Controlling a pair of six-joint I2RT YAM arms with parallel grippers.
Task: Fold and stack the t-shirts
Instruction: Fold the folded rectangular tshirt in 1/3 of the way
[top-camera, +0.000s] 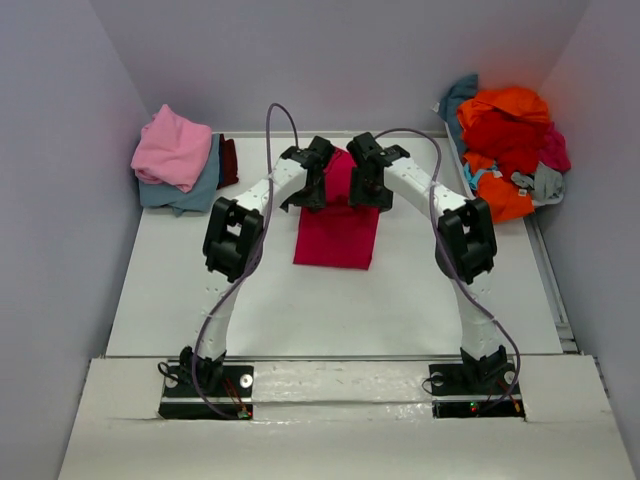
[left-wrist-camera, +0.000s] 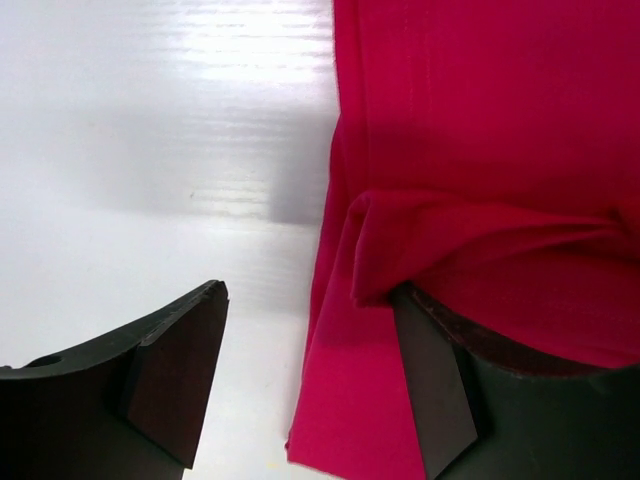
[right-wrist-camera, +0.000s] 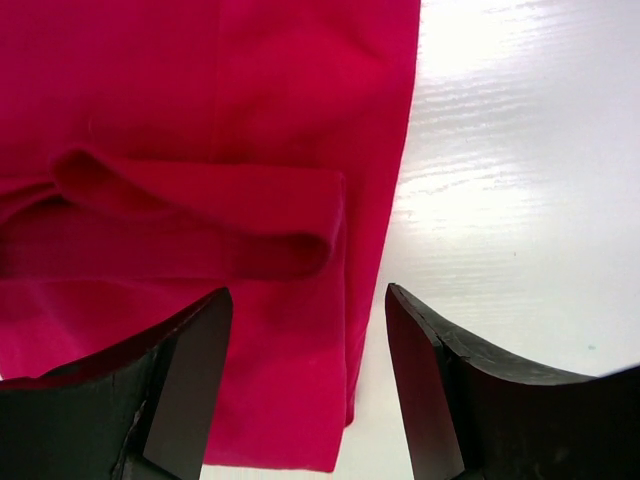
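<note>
Top external view: a magenta tee (top-camera: 337, 225) lies in the middle of the table (top-camera: 200, 300), folded into a narrow strip, with both grippers over its middle. The left gripper (left-wrist-camera: 308, 295) stands open and the right gripper (right-wrist-camera: 308, 293) part open. Each straddles one side edge and holds nothing. A rolled-over fold (right-wrist-camera: 200, 195) lies just ahead of them. Folding seems partway done. The next move likely calls for pinching the rolled-over fold and drawing it to the near hem. A folded stack (top-camera: 180, 160), pink on top, sits far left, and an unfolded heap (top-camera: 505, 130) sits far right. Nothing blocks the tee.
</note>
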